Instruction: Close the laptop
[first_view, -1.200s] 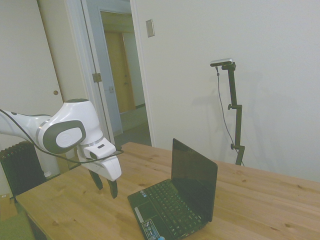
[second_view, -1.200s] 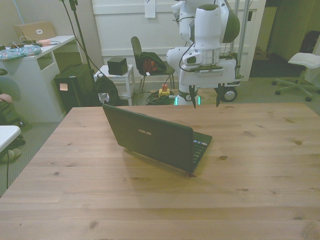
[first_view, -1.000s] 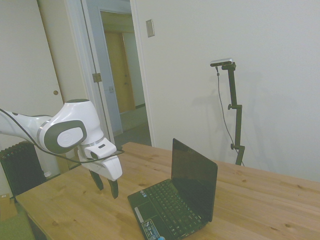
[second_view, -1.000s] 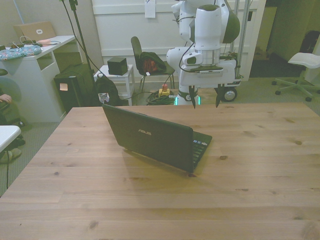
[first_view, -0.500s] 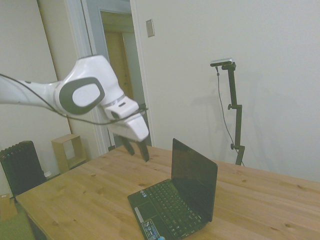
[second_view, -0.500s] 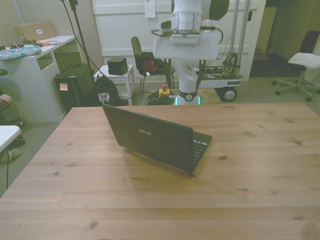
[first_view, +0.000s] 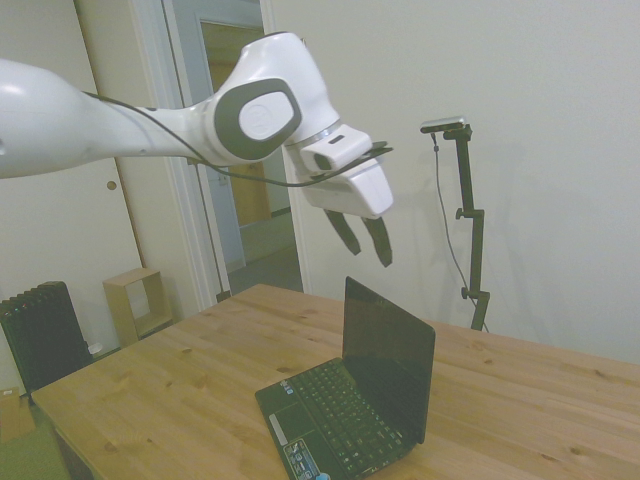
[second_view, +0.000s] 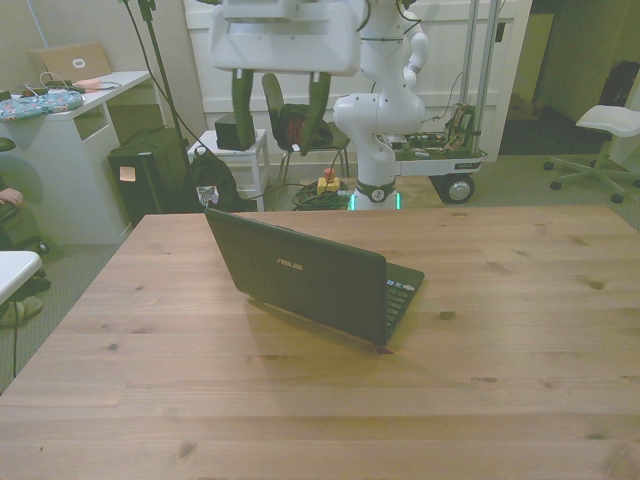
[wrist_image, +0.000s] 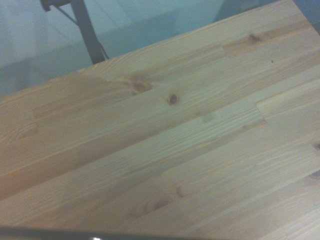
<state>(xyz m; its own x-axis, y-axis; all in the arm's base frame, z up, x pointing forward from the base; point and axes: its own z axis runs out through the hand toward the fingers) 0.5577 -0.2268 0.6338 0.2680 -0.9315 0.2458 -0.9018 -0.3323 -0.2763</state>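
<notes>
Moved: tool (first_view: 368, 240) has risen from low over the surface beside the keyboard to high above the lid's top edge; laptop unchanged.
Tool state: fingers apart, holding nothing, pointing down and slightly toward the screen side (front view shows the gap between the two dark fingers clearly).
Laptop: laptop (first_view: 355, 398) sits open on the wooden surface (first_view: 160, 390), screen roughly upright, keyboard facing the arm; in the front view the lid back (second_view: 300, 275) faces the camera.
Wrist view: bare surface (wrist_image: 165, 125) planks, the table's far edge with a dark stand pole beyond it, plus a thin dark strip at one edge that is possibly the lid rim, can't confirm.
Step (judgement): lining up behind or above the lid to push it down toward the keyboard; closing not yet started.
Risk 1: contact on the screen side instead of the lid back would push the lid further open, or tip the laptop backward.
Risk 2: push too low or too horizontal, so the whole laptop slides across the surface instead of hinging (light machine, nothing bracing it).
Risk 3: fingertip lands on the thin top edge and slips off, scraping the screen.
Risk 4: descent too fast slams the lid, or a finger gets caught between lid and keyboard.
</notes>
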